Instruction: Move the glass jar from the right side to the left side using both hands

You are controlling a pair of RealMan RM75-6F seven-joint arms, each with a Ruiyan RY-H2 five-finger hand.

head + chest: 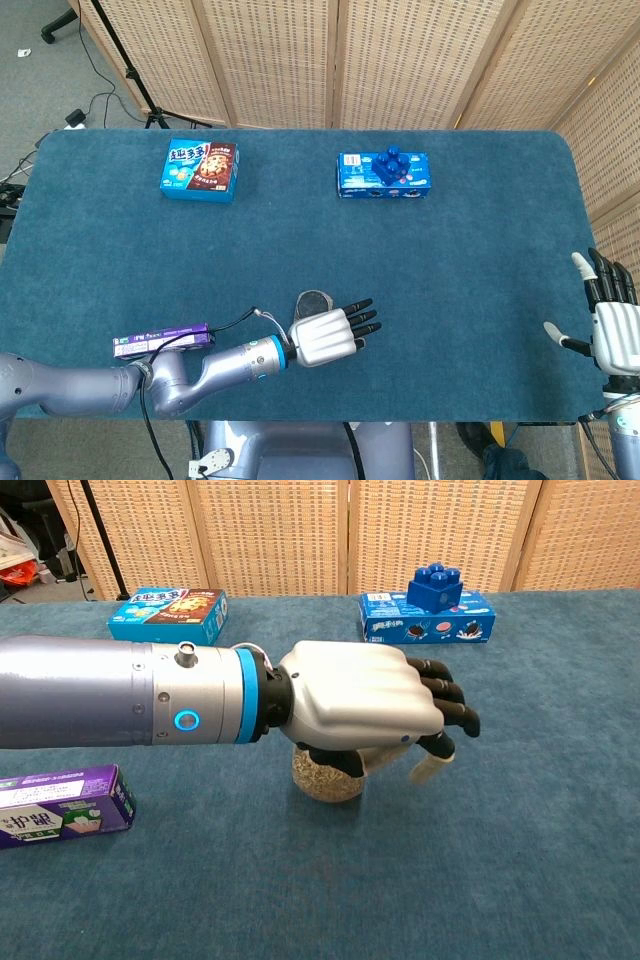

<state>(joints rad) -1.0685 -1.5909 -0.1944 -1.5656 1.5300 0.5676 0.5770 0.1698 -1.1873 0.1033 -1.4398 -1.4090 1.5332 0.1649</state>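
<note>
The glass jar [325, 778], filled with grainy stuff and capped with a black lid [313, 300], stands near the table's front middle. My left hand [360, 705] lies palm down at its near side, hiding most of the jar in the chest view. The fingers [362, 316] stretch out flat to the right, past the jar, and the thumb [430, 770] hangs down beside it without closing on the glass. My right hand [612, 330] is far off at the table's right edge, fingers spread and pointing up, holding nothing. The chest view does not show it.
A purple box [62, 805] lies at the front left, beside my left forearm. A blue cookie box [200, 168] sits at the back left. A blue snack box [384, 175] with a blue block on top is at the back middle.
</note>
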